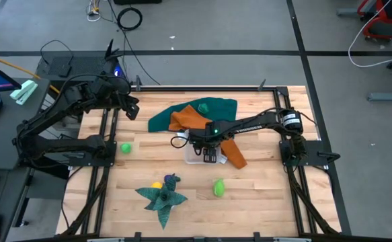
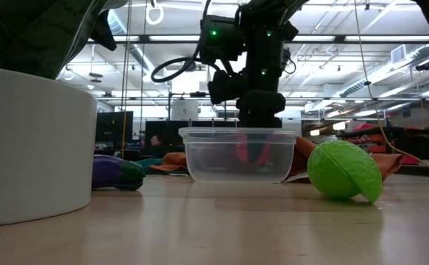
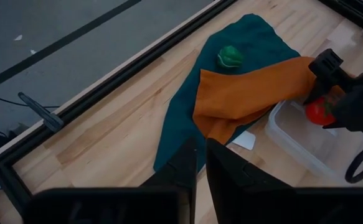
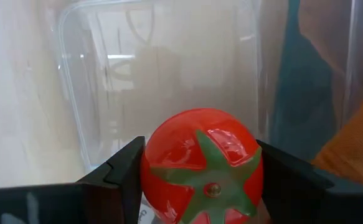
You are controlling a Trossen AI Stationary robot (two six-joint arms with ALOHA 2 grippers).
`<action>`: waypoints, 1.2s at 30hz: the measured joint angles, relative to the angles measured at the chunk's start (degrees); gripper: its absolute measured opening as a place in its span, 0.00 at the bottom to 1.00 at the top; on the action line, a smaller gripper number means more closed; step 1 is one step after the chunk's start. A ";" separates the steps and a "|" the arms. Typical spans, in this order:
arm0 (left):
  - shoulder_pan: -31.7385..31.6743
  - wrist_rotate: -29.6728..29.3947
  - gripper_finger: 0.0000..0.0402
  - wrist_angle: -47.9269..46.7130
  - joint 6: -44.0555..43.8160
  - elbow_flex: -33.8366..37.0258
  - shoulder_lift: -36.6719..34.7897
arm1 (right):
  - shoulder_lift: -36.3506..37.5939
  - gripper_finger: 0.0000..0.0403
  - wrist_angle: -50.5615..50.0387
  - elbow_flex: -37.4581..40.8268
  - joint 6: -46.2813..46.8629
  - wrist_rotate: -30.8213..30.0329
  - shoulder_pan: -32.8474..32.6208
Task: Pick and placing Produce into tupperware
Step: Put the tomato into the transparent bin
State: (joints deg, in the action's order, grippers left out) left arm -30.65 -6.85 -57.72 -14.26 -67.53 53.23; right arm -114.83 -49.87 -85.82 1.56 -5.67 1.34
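Gripping a red tomato (image 4: pixel 200 165), the right gripper (image 1: pixel 206 142) hangs over the clear tub (image 2: pixel 238 154), beside the orange cloth (image 1: pixel 190 119) on the teal cloth (image 1: pixel 209 107). The left gripper (image 1: pixel 131 107), shut and empty, waits near the table's far left edge. A light green fruit (image 1: pixel 218 187) lies apart.

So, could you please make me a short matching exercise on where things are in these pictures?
Things:
1. red tomato
2. dark green produce
3. light green produce
4. left hand

Places:
A. on the teal cloth
B. on bare table
C. in the right hand, above the tupperware
D. shut, empty, raised

Pairs: 1-C, 2-A, 3-B, 4-D
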 joint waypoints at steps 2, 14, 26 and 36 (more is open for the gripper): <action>0.00 0.00 0.09 0.01 0.00 0.00 0.00 | 0.00 0.54 0.27 0.02 0.07 0.00 0.00; 0.00 0.01 0.11 0.01 -0.04 0.00 0.00 | -1.53 0.59 0.29 0.02 3.73 -0.17 2.43; 0.00 0.02 0.11 0.01 -0.07 0.00 0.00 | -1.29 0.66 0.05 0.02 4.64 1.73 2.25; -0.04 0.00 0.11 0.01 -0.09 0.00 0.00 | -0.78 0.69 -3.60 -3.37 4.63 1.20 2.26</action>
State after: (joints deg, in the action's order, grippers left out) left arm -30.70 -6.85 -57.71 -14.35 -67.53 53.23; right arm -115.60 -53.47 -89.19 6.19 -4.47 3.60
